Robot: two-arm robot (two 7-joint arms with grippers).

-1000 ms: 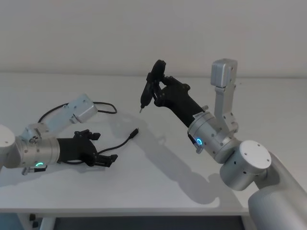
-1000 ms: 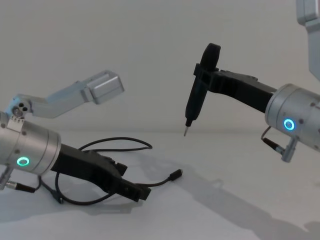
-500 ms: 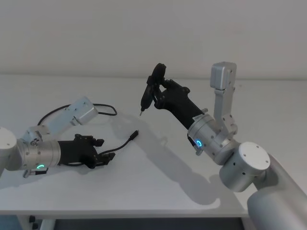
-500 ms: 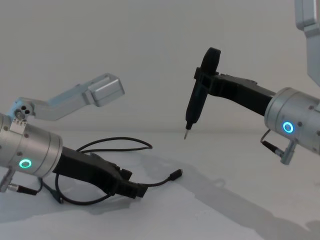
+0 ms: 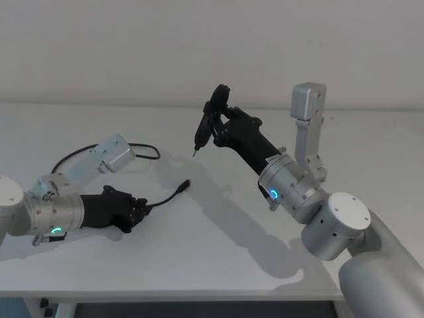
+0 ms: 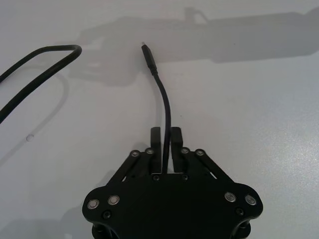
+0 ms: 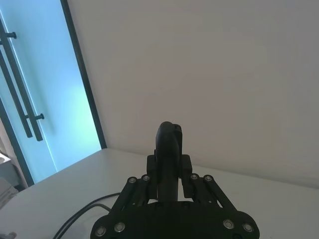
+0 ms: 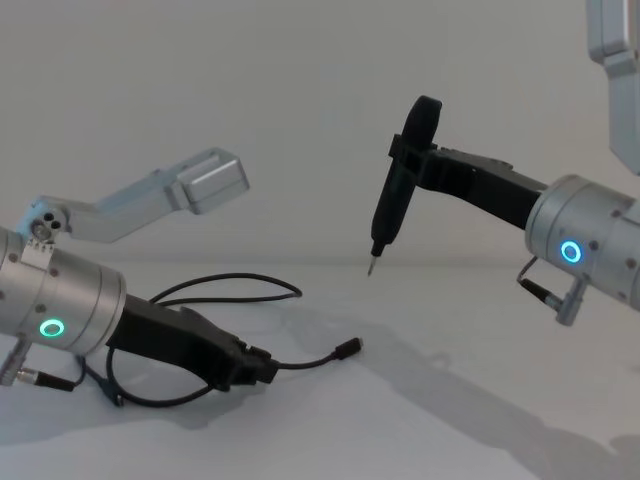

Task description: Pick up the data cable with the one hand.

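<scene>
The data cable [image 5: 170, 195] lies in loose loops on the white table at the left, its small flat plug [image 5: 187, 183] pointing toward the middle. My left gripper [image 5: 140, 207] sits low on the table and is shut on the data cable a short way behind the plug. In the left wrist view its fingers [image 6: 155, 142] pinch the cord [image 6: 164, 99], which runs out to the plug [image 6: 148, 52]. From the chest the gripper [image 8: 262, 368] holds the cable [image 8: 310, 361] just above the tabletop. My right gripper [image 5: 218, 127] hangs high over the table's middle, shut on a slim black pen-like tool [image 8: 391, 210].
The cable's far loop [image 5: 140, 146] curls behind my left arm's silver link [image 5: 109, 154]. The pen tool's metal tip [image 5: 194, 153] points down, well above the white table [image 5: 218, 252]. In the right wrist view a glass door [image 7: 35, 109] stands at the room's edge.
My left gripper's fingers, open around the cable a second ago, have closed on it. The gripper has shifted very slightly toward the right. The right arm has hardly moved.
</scene>
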